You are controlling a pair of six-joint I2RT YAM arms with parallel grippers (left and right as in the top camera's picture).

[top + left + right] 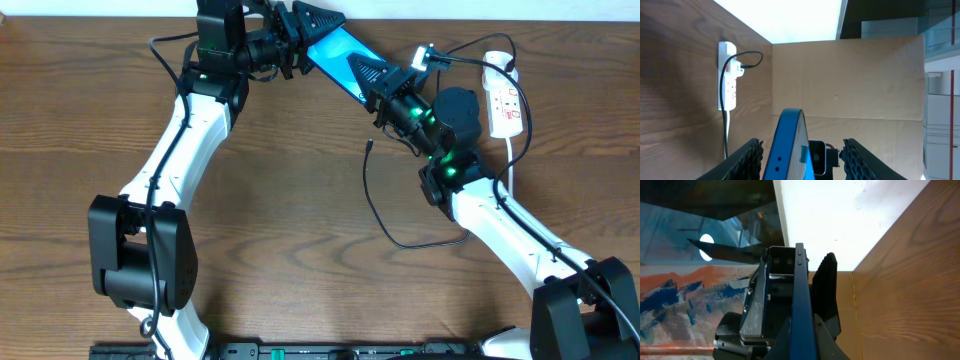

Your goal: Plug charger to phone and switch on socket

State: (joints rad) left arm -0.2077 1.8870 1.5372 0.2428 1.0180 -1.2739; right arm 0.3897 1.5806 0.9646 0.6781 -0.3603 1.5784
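The phone [335, 52], blue-screened, is held above the table's far edge. My right gripper [372, 85] is shut on its lower end; in the right wrist view the phone [801, 280] is edge-on, clamped in the jaws [802, 330]. My left gripper [316, 40] is open around the phone's other end. In the left wrist view the phone [790, 142] stands between the spread fingers [802, 160], touching neither. The charger's black cable [372, 200] lies on the table with its plug tip [370, 145] free. The socket [503, 105] lies at the far right and also shows in the left wrist view [727, 75].
A black plug [498, 62] sits in the socket's far end, and a white cord [512, 160] runs from the socket toward the front. The right arm [500, 215] crosses the table's right side. A cardboard wall [850, 80] stands past the table's edge.
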